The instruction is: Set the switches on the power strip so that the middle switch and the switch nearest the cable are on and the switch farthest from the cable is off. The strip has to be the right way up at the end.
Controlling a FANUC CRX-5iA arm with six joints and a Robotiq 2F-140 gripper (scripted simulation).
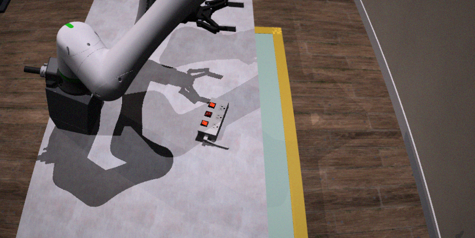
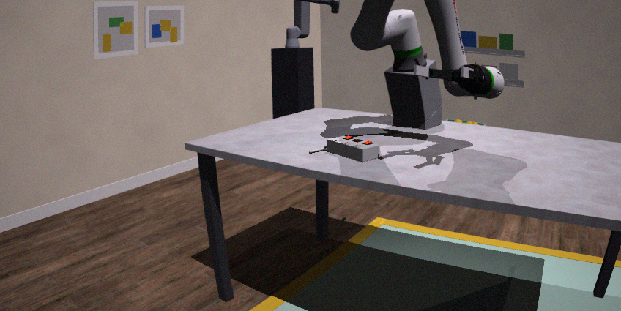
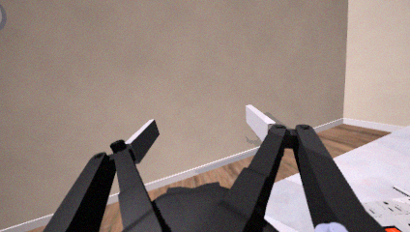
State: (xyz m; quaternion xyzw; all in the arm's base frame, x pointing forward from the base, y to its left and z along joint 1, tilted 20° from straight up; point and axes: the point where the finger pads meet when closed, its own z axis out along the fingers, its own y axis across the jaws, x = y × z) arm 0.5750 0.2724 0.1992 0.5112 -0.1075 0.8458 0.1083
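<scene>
A white power strip (image 1: pixel 218 119) (image 2: pixel 351 149) lies right way up on the grey table (image 1: pixel 200 185) (image 2: pixel 544 164), its cable stub (image 1: pixel 218 145) (image 2: pixel 317 150) at one end. It has three red switches. The one nearest the cable (image 1: pixel 204 122) (image 2: pixel 347 137) and the farthest one (image 1: pixel 212 105) (image 2: pixel 367 142) glow bright orange. The middle one (image 1: pixel 208 113) (image 2: pixel 357 140) looks darker red. My gripper (image 1: pixel 233 17) (image 3: pixel 200 120) is open and empty. It is held level, high above the table and well away from the strip. A corner of the strip (image 3: pixel 387 209) shows low right in the wrist view.
The arm's dark base (image 1: pixel 71 108) (image 2: pixel 411 99) stands on the table behind the strip. A green floor zone with a yellow border (image 1: pixel 289 102) (image 2: pixel 436 229) lies past the table edge. A second grey arm on a black pedestal (image 2: pixel 291 81) stands by the far wall.
</scene>
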